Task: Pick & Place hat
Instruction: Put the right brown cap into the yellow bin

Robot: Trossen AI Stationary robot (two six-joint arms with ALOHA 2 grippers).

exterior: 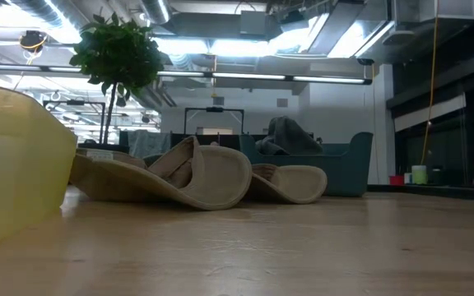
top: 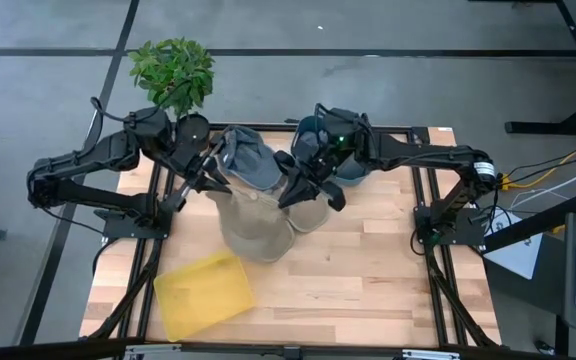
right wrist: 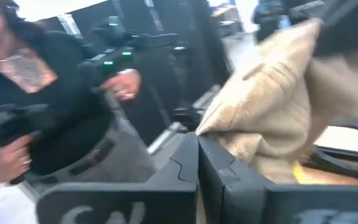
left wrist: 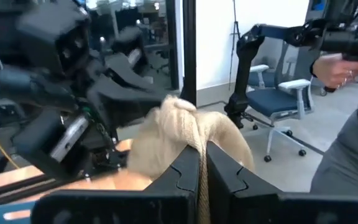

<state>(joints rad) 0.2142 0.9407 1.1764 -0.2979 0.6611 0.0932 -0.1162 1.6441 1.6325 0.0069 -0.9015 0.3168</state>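
Both grippers, left [top: 211,178] and right [top: 301,190], pinch opposite edges of the tan hat [top: 258,215]

Tan hats [top: 258,225] and a grey hat [top: 248,158] on a pale wooden worktop [top: 368,270], beside a yellow bin [top: 204,294].

No text, label, brand, number or sign can be read in any of the views.
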